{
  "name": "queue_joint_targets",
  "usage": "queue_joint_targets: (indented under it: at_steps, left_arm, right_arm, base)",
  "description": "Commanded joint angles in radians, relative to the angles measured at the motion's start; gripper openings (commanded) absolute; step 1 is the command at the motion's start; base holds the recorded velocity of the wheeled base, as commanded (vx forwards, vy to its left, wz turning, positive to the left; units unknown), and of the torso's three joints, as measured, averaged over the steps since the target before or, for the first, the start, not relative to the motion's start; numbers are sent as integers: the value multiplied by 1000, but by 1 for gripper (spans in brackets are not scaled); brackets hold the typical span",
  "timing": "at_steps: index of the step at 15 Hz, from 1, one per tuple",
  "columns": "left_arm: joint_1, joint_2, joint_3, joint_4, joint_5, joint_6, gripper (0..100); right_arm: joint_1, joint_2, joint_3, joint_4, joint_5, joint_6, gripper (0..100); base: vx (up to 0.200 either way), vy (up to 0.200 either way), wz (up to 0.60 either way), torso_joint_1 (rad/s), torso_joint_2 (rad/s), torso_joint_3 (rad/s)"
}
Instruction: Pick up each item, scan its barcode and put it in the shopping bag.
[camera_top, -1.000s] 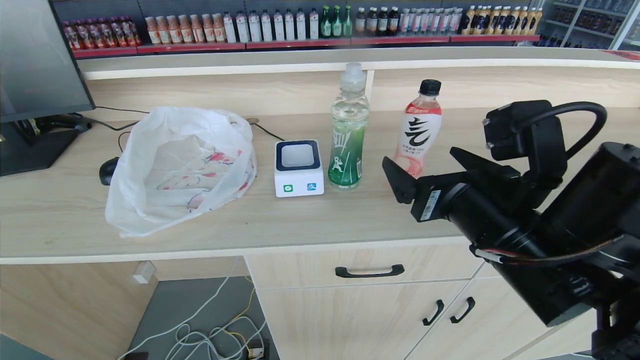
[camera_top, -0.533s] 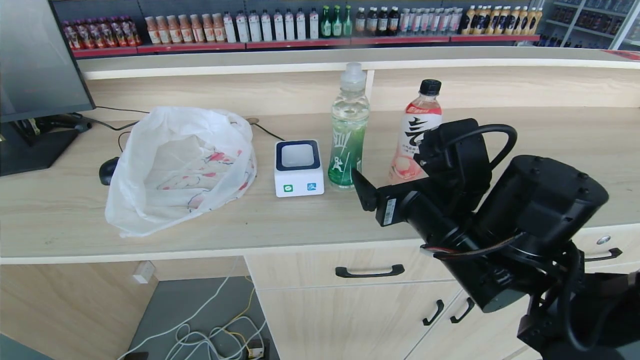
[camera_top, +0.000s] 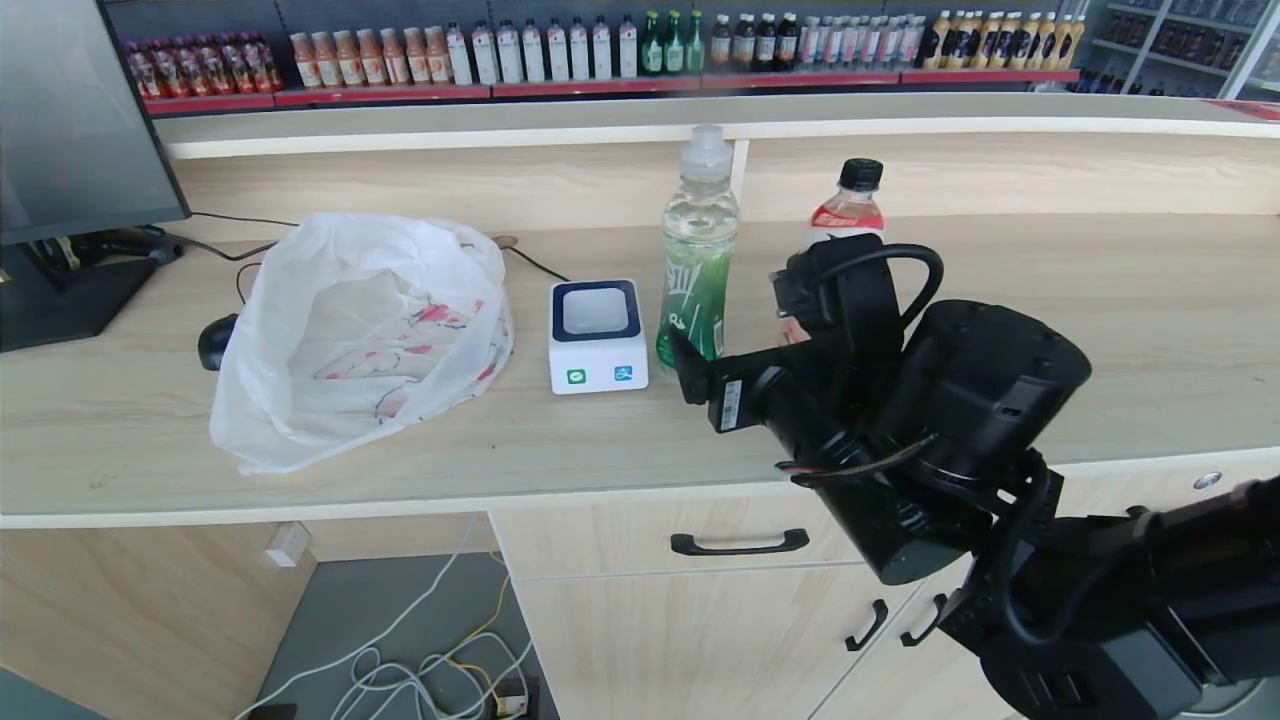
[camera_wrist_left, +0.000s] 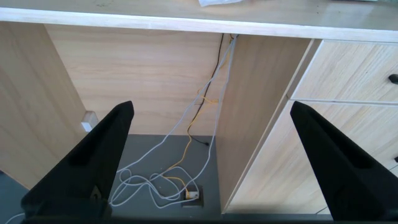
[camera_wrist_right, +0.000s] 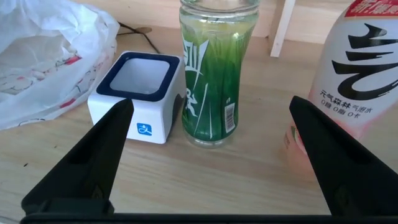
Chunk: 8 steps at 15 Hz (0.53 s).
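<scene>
The left jaws hang wide open below the bench (camera_top: 120, 420), near some wires (camera_wrist_left: 160, 186). On the bench, the white shopping bag (camera_top: 360, 335) lies open. Next comes the small scanner (camera_top: 596, 335), then the green bottle (camera_top: 695, 270) just beside it, then the pink bottle (camera_top: 848, 205). The right jaws are wide open in front of both bottles, holding nothing.

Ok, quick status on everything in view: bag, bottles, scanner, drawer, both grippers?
Shopping bag: mouth open, slumped on the counter.
Green bottle: upright, capped, on the counter.
Pink bottle: upright, capped, on the counter.
Scanner: on the counter, nothing on its window.
Drawer: shut.
Right gripper: open, empty, facing the green bottle.
Left gripper: open, empty, below the counter.
</scene>
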<state>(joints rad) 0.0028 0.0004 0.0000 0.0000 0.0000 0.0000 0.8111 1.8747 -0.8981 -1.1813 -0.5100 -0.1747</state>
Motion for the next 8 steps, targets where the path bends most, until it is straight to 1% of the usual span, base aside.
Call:
queue_joint_targets:
  at_steps: [1, 4, 5, 8]
  left_arm:
    - [0, 0, 0, 0, 0, 0, 100]
    - [0, 0, 0, 0, 0, 2, 100]
    - [0, 0, 0, 0, 0, 0, 100]
    - [0, 0, 0, 0, 0, 0, 100]
  right_arm:
    - [-3, 24, -15, 0, 1, 0, 100]
    - [-38, 69, -108, 0, 7, -3, 100]
    - [-55, 89, -137, 2, 36, -6, 100]
    - [-84, 110, -160, 3, 90, -66, 100]
  base:
    - [0, 0, 0, 0, 0, 0]
    - [0, 0, 0, 0, 0, 0]
    - [0, 0, 0, 0, 0, 0]
    - [0, 0, 0, 0, 0, 0]
